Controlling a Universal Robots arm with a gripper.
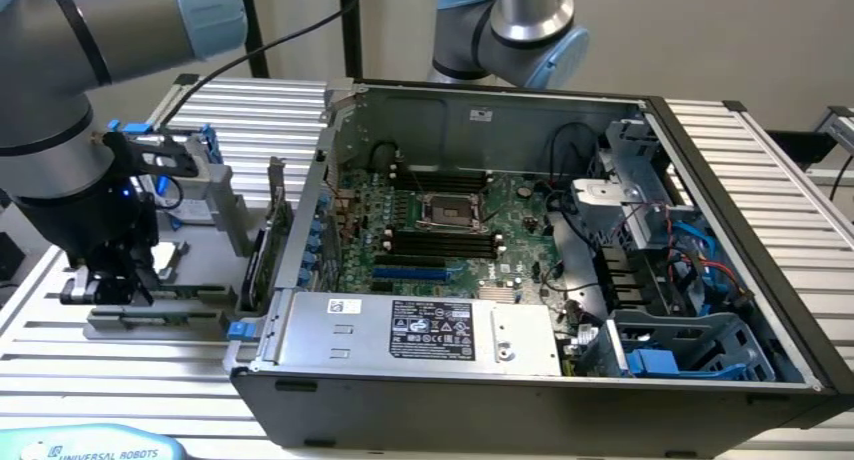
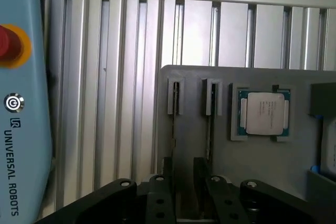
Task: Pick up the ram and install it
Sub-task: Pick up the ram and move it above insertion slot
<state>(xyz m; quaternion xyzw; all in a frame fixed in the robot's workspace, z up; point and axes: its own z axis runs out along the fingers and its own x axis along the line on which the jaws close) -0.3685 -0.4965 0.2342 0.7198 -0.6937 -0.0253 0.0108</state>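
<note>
Black fingers (image 2: 201, 172) of the tool (image 2: 186, 165) sit closest to the wrist camera, spread apart with nothing between them. Just beyond their tips, the grey fixture (image 2: 252, 166) has two narrow slots side by side, with a thin dark strip standing on edge in each. I take one of these for the ram (image 2: 210, 129), though seen edge-on the two strips cannot be told apart.

Its long axis runs straight away from the tool along the slot, parallel to the inner faces of the fingers. By my judgement the gap is already turned to close across the stick's thin faces. Sideways, the gap seems to fall between the two slots rather than squarely over either. The tool is above the ram and not touching it. A square silver processor (image 2: 262, 111) lies in its own pocket just beside the slots.

In the exterior view the tool (image 1: 107, 285) hangs at the lower left of the frame, over the fixture (image 1: 147, 325) on the slatted tabletop (image 1: 80, 380). The open computer case (image 1: 534, 400) stands just beside the fixture, on the exterior view's right.
</note>
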